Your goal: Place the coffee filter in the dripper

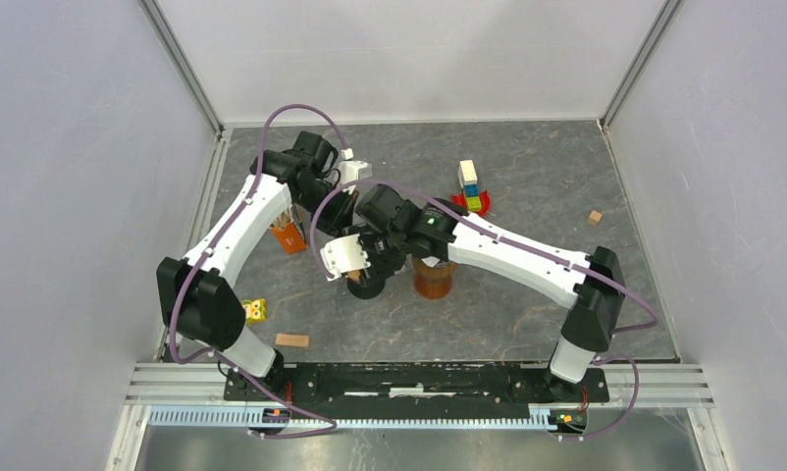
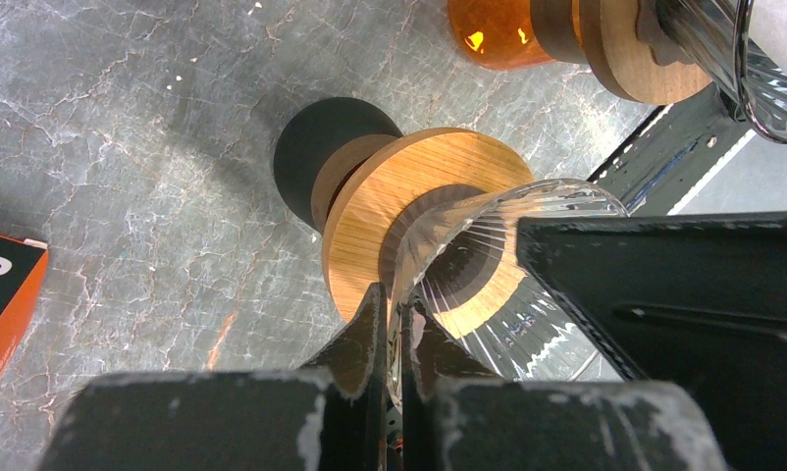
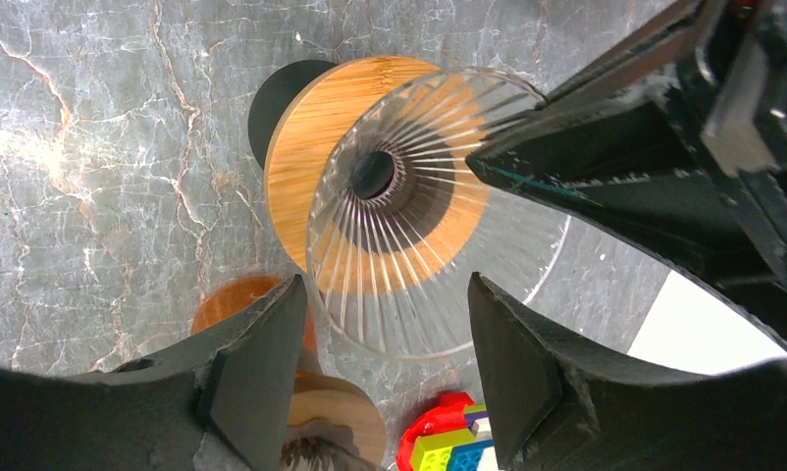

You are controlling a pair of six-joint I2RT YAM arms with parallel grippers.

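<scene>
Though veined, grey tabletop [image 1: 527, 319] beneath the dripper [image 3: 409, 265], pale walls [image 1: 71, 147] around.

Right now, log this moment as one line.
left tool: shut on dripper rim | right tool: open above dripper | dripper: empty

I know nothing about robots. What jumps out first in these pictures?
The white left arm and right arm meet over the middle of the grey table, at a ribbed glass dripper with a wooden collar on a black base. The left arm's jaws pinch its rim; the right arm's jaws hang open over it. Beside it stands a second, amber-based dripper, with bright toy blocks further back.
</scene>
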